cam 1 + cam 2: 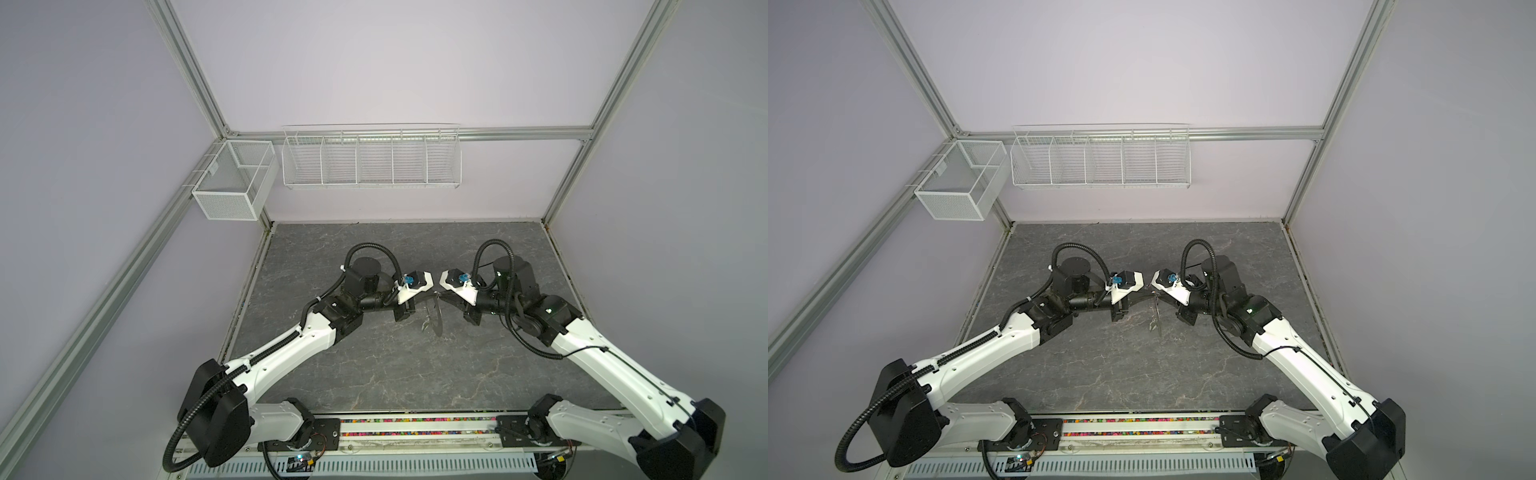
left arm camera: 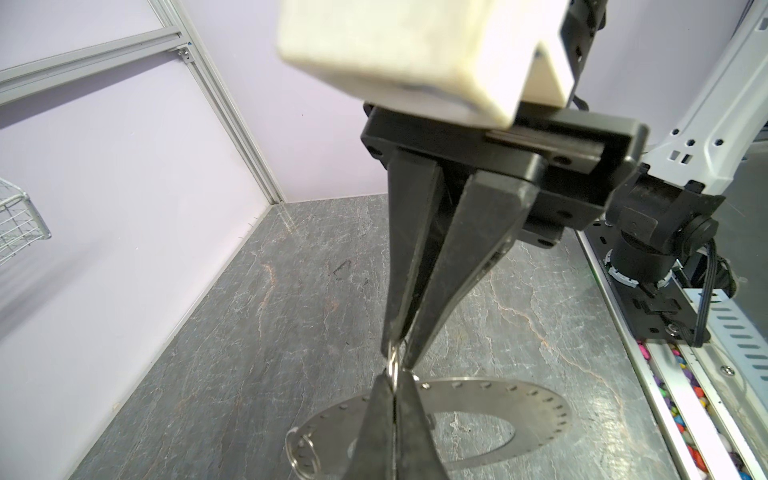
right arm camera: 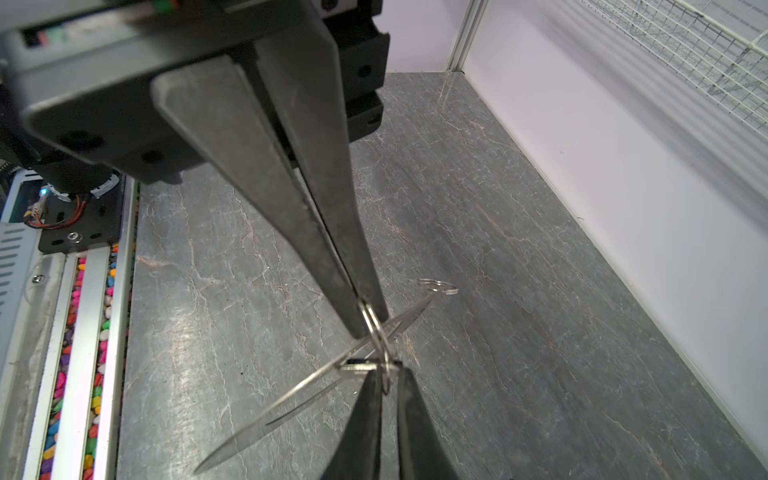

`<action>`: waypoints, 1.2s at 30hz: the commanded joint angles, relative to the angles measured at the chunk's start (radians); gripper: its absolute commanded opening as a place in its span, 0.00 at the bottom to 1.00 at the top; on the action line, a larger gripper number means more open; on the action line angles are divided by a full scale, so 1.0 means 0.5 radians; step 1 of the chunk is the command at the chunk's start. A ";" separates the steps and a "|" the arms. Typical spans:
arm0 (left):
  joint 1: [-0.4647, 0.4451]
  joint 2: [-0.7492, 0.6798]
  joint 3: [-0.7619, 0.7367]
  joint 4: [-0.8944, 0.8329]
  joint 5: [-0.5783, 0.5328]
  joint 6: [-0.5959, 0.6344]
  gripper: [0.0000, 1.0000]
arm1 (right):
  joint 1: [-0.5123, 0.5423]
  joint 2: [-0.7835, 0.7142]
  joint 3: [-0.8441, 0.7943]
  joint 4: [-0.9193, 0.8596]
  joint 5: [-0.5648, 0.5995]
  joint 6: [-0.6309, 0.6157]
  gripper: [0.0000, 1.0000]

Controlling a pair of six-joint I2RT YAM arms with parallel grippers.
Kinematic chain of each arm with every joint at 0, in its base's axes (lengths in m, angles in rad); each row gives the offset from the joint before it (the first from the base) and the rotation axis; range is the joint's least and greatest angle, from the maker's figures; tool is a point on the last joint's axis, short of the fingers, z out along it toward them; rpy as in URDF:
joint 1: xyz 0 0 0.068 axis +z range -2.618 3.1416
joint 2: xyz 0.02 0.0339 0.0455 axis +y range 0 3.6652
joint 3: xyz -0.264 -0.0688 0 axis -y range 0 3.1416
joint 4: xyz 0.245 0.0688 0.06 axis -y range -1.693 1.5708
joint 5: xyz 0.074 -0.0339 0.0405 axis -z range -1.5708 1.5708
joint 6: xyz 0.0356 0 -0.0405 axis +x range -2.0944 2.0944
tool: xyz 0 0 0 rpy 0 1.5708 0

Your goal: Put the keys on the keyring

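Grey marble-pattern tabletop (image 1: 374,374), lilac walls, white wire baskets (image 1: 370,162) on the far wall. Both arms meet tip to tip over mid-table.

Flat grey metal keyring (image 2: 498,397), with a wide central hole and tiny rim holes, is off the surface and hangs from its top rim. It's edge-on in both top views, so its plane runs near–far.

Left gripper (image 2: 394,384) reaches in from the left, clamped on the small wire loop at that top rim. Right gripper (image 3: 368,320) comes from the right, fingers closing on the same small wire loop (image 3: 379,338) threaded through the rim just beside the left tips. Second wire loop (image 2: 303,453) dangles further round the rim, nobody on it.

Keys: none visible in any view.

Key relation: the pinched loop sits directly between the two tips, with the disc hanging below.

My read: loop-prep step, early in the task. Both hands are busy, so one has to let go to fetch a key. Risk: the disc swings or drops if the left pinch slips.
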 commanded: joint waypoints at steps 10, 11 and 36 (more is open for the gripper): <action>0.009 -0.018 -0.084 0.445 -0.094 -0.288 0.00 | 0.080 0.030 0.037 -0.048 0.196 -0.105 0.07; 0.009 -0.012 -0.103 0.510 -0.108 -0.325 0.00 | 0.086 0.038 0.042 -0.051 0.209 -0.107 0.07; 0.070 0.080 -0.363 1.231 0.205 -0.573 0.00 | -0.023 -0.180 0.047 -0.176 0.088 -0.178 0.35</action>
